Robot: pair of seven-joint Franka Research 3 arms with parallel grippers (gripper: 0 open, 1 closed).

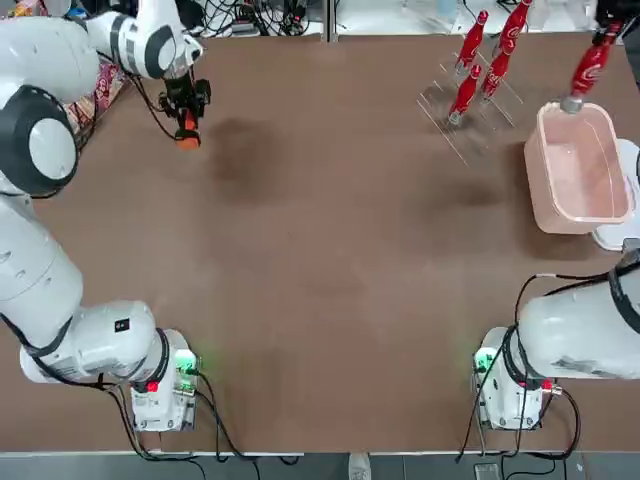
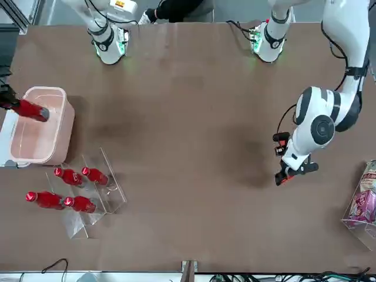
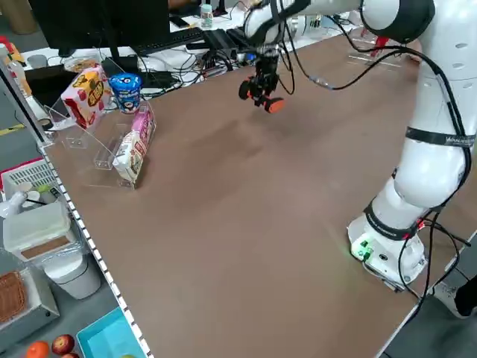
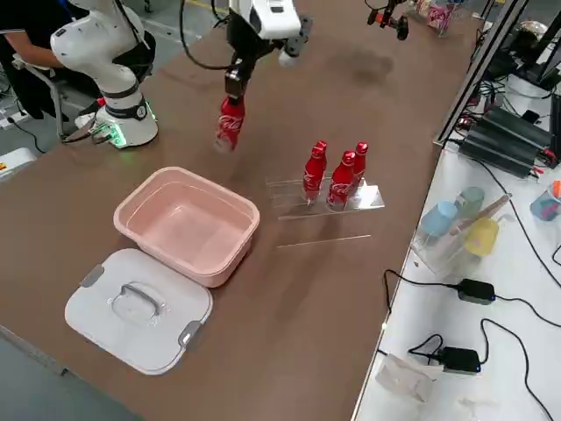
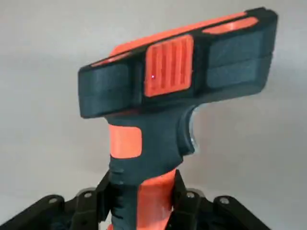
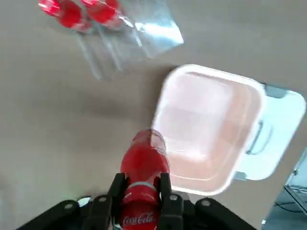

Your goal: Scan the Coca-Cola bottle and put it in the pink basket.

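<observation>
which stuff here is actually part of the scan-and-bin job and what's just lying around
In the job:
- Coca-Cola bottle, in the right gripper
- scanner, in the left gripper
- pink basket

Lying about:
- four racked bottles
- white lid
- snack packs

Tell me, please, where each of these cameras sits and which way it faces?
Top: overhead, looking down; both arm bases at the bottom edge.
Front: across the table, facing the robot; right hand at left, left hand at right.
Left side: raised, looking diagonally over the table; left arm with the scanner.
Right side: raised, over the pink basket, its lid and the bottle rack.
Left wrist: on the left arm, looking at the gripped scanner.
Right wrist: on the right arm, looking at the held Coca-Cola bottle.
Top and right side share basket, rack and held bottle.
</observation>
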